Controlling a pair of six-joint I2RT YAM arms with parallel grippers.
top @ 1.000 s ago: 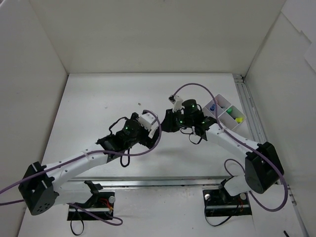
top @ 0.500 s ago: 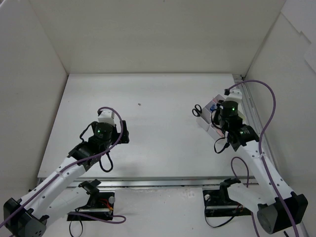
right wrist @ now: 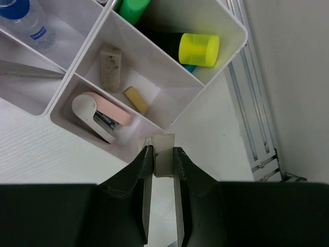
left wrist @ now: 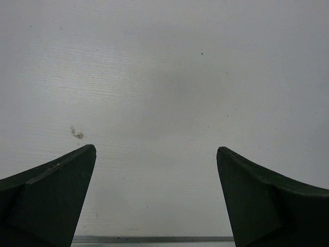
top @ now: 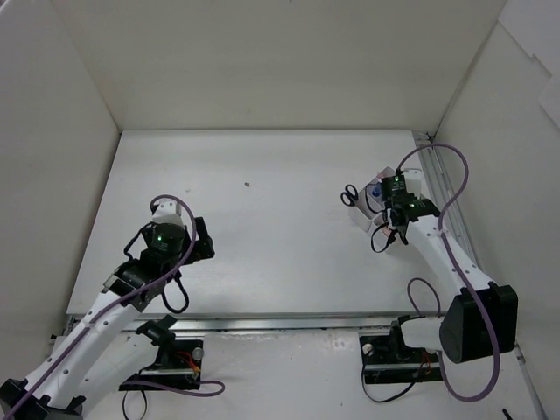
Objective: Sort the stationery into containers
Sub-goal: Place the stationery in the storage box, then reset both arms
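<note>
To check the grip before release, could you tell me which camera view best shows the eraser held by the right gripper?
The right wrist view: the beige eraser sits pinched in the right gripper, just short of the tray. In the top external view the right arm hides it. The left wrist view shows nothing of it.

The left arm (top: 92,317) and right arm (top: 442,254) wear white link shells, black joints, small green lights (top: 160,235) and looping purple cables (top: 437,147); fingers (left wrist: 49,200) are dark tapered wedges

The left arm is bent low, its left gripper (left wrist: 157,154) wide open. The right arm reaches forward; the right gripper (right wrist: 162,150) pinches a beige eraser (right wrist: 164,164).
</note>
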